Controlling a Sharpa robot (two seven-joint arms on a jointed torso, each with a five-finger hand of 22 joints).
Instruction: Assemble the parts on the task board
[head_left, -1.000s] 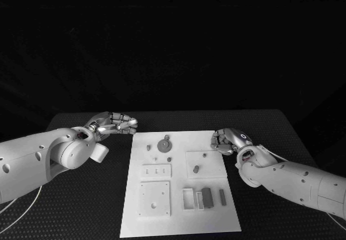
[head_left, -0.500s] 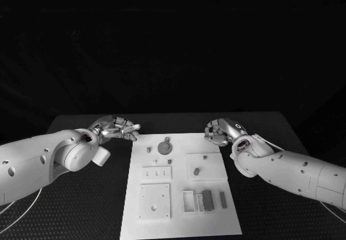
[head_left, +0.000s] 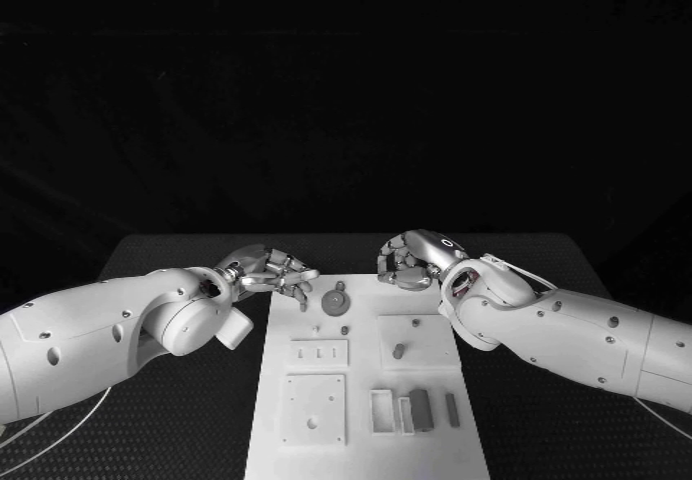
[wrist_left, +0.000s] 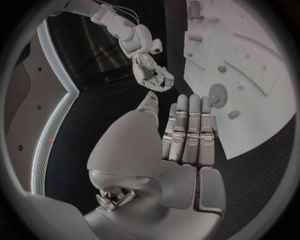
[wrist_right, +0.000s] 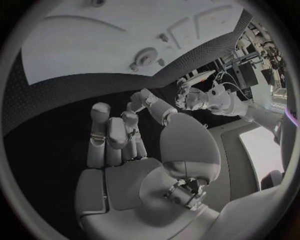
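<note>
Both robot hands, left (head_left: 274, 274) empty with fingers loose, right with fingers curled, hovered at flat white task board (head_left: 361, 400) far edge; small grey parts (head_left: 420, 408) lay loose, assembly seemingly unstarted.

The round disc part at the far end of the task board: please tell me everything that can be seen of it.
The round disc part is a small, flat, grey piece, with a smaller knob-like bit next to its far edge. It lies flat on the white task board, near the board's far edge and slightly toward the robot's left. Its material cannot be told. The left hand hovers close beside it with its fingers apart, and nothing appears to touch the disc. The left wrist view shows it just beyond the fingertips.
</note>
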